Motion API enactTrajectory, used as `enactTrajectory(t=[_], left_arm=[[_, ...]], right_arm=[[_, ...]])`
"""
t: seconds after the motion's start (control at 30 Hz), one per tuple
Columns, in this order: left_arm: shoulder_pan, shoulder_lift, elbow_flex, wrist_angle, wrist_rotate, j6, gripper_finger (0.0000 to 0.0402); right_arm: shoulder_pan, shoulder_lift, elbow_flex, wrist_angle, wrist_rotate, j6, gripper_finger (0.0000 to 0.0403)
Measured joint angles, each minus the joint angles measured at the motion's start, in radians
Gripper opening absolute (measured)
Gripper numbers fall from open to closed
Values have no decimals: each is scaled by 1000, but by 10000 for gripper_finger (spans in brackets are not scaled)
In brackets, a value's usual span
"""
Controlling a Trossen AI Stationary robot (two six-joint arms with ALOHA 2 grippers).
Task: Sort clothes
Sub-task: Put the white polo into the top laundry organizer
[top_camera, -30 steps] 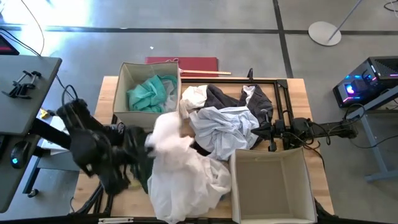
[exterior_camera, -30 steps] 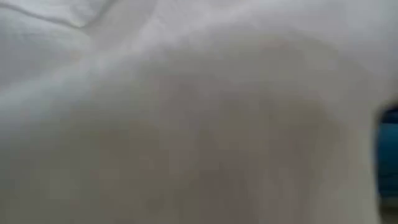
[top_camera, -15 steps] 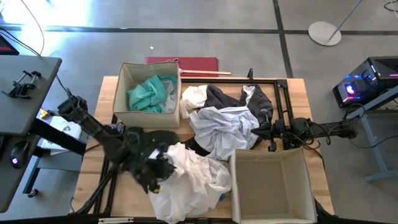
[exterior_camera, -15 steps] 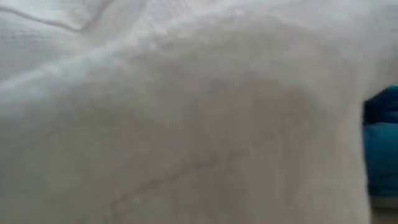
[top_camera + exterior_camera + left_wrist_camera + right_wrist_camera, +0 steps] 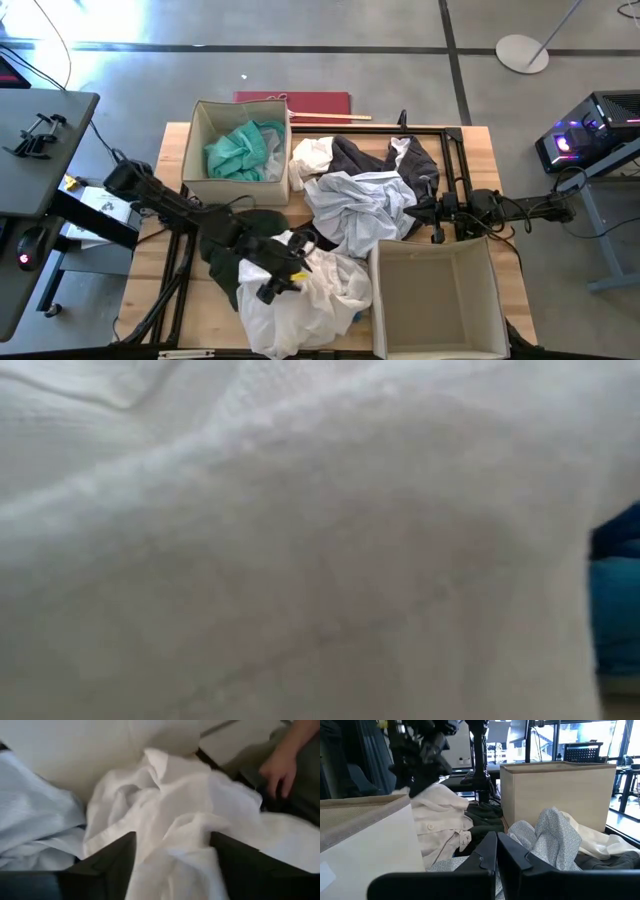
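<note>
Wooden table (image 5: 160, 262): your left gripper (image 5: 283, 281) has just spread open, dropping the white shirt (image 5: 320, 290) beside the empty box (image 5: 438, 292). Shirt unsorted; right gripper (image 5: 496, 851) pressed together.

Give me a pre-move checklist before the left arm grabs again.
1. Left tool open over the white shirt: ok.
2. White shirt free of the fingers: ok, it lies loose between them.
3. Right tool shut, parked beside the pale grey-blue garment: ok.
4. Near box bare inside: ok.
5. Person's hand near the table: not ok.
6. Low view blocked by white cloth: not ok.
</note>
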Motion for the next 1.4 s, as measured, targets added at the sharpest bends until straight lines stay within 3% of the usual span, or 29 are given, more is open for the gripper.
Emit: enactTrajectory(t=[0.13, 0.27, 0.4, 0.57, 0.73, 0.93, 1.13, 1.27, 1.4], left_arm=[[24, 91, 0, 3, 66, -6, 291], [30, 196, 0, -8, 116, 14, 302], [32, 276, 0, -47, 55, 96, 300], [45, 320, 4, -141, -123, 160, 285], [46, 341, 7, -218, -182, 151, 211], [46, 328, 3, -243, -182, 104, 25], [37, 223, 63, -381, -247, 87, 13], [30, 88, 194, -498, -452, 84, 6], [14, -63, 327, -500, -694, 100, 6]], right_arm=[[0, 0, 0, 0, 0, 0, 0], [0, 0, 0, 0, 0, 0, 0], [0, 0, 0, 0, 0, 0, 0], [0, 0, 0, 0, 0, 0, 0], [0, 0, 0, 0, 0, 0, 0], [0, 0, 0, 0, 0, 0, 0], [0, 0, 0, 0, 0, 0, 0], [0, 0, 0, 0, 0, 0, 0], [0, 0, 0, 0, 0, 0, 0]])
